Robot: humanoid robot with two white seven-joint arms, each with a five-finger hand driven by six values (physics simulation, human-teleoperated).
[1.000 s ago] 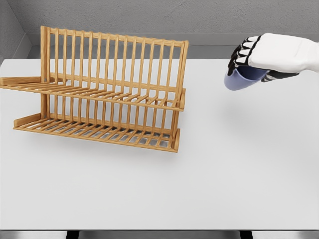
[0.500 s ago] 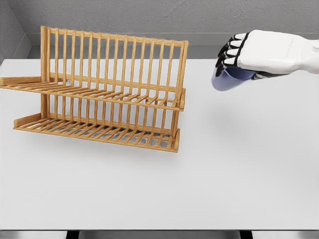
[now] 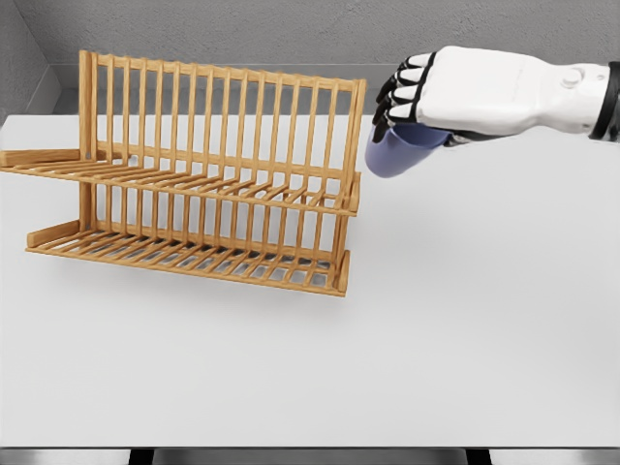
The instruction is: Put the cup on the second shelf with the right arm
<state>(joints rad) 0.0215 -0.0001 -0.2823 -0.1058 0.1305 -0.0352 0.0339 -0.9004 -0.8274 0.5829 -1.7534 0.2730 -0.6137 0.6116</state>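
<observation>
Standing left of the hand: wooden rack [image 3: 203, 179], upper shelf [image 3: 194, 182] waiting bare. Gripping the blue cup [image 3: 395, 150] from above with right hand [image 3: 455, 95], carrying it airborne, just beside the rack's end.

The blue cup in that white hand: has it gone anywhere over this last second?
Yes. The right hand, still gripping the blue cup, carried it leftward and slightly up, almost to the wooden rack's right end. The rack and table stayed put.
</observation>
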